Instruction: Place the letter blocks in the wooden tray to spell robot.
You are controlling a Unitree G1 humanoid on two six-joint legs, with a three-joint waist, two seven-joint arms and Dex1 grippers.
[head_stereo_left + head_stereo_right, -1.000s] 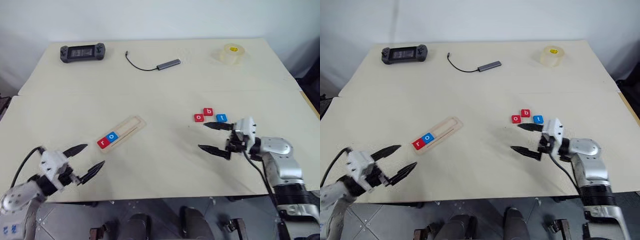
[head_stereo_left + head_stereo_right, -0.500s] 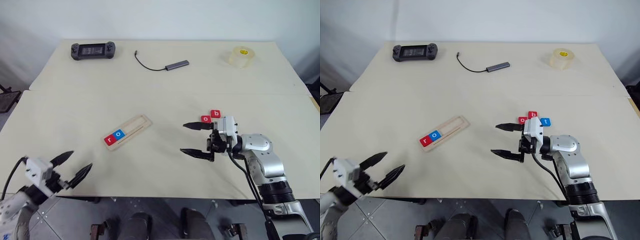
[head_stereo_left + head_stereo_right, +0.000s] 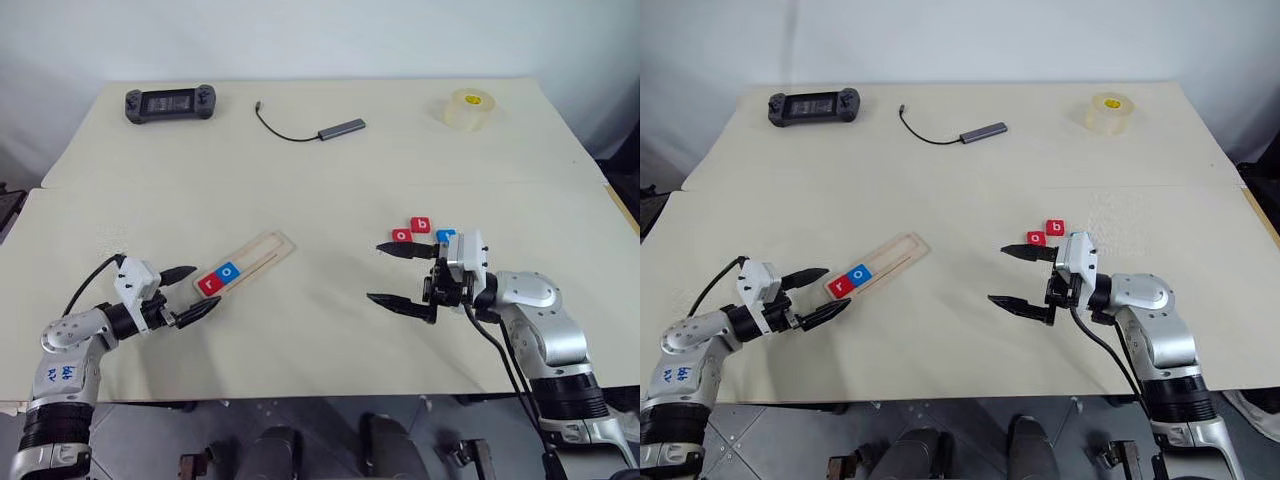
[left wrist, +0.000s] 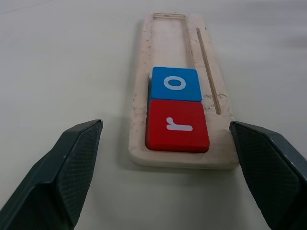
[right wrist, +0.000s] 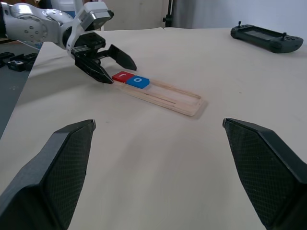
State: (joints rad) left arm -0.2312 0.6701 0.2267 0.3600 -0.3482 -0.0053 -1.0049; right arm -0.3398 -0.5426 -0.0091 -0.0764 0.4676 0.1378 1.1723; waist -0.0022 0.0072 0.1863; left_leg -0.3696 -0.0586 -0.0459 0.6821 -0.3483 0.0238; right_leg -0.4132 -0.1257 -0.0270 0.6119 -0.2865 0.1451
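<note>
The wooden tray [image 3: 262, 251] lies at an angle left of the table's middle. A red "r" block [image 4: 176, 125] sits at its near end and a blue "o" block [image 4: 175, 84] lies right behind it. My left gripper [image 3: 205, 288] is open, low over the table, with one fingertip on each side of the tray's "r" end, not touching it. A red "o" block [image 3: 401, 236], a red "b" block [image 3: 422, 224] and a blue block [image 3: 445, 234] lie loose to the right. My right gripper [image 3: 373, 271] hovers just in front of them, open and empty.
At the far side of the table lie a black game controller [image 3: 168, 102], a grey USB adapter with its cable [image 3: 338, 128] and a roll of clear tape [image 3: 468, 106]. A seam [image 3: 300, 187] crosses the table between them and the tray.
My left gripper has moved forward from the table's near edge up to the tray's "r" end. The right gripper has moved a little. The camera view has shifted.
</note>
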